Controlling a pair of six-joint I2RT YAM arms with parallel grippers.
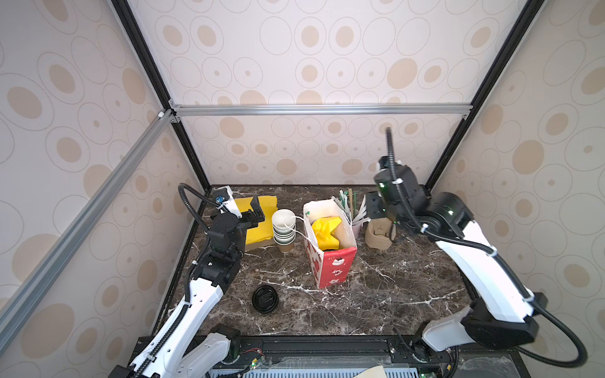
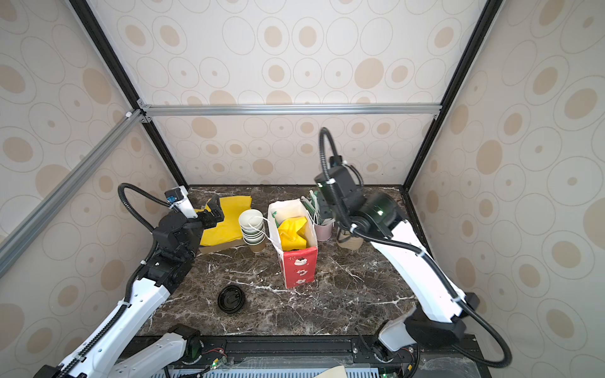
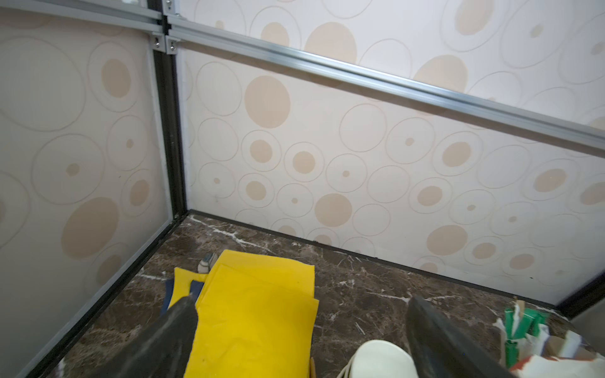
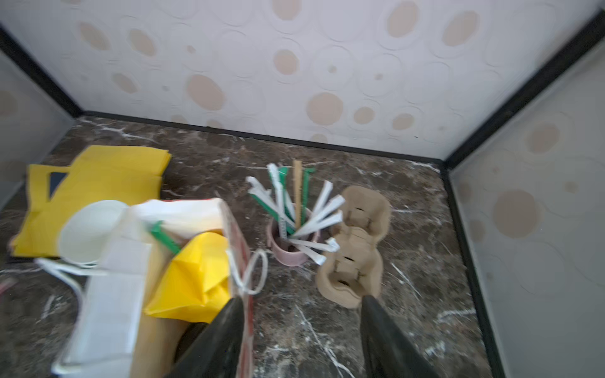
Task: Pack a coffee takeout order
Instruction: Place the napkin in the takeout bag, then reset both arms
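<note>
The crumpled yellow paper napkin is seen as a creased, angular wad of matte paper. It is stuffed into the open top of a red-and-white paper bag. The bag stands just beside the right gripper, on the robot's left of it.

The brown moulded-pulp cup tray is found just ahead of and below that gripper. Its rough, fibrous surface is pressed into rounded wells with small slots.

The right gripper's dark tapered fingers are spread apart with nothing between them. The left gripper is likewise spread wide and empty. It is held over a flat stack of smooth yellow napkins, with a stack of white-rimmed cups just beside it.

A dark shape is glimpsed under the napkin inside the bag, but it cannot be made out as a cup. In the right wrist view the bag is blurred and its base is cut off. In both top views the tray is partly hidden by the right arm. A lone black lid lies on the marble-patterned table, well apart from both grippers.
</note>
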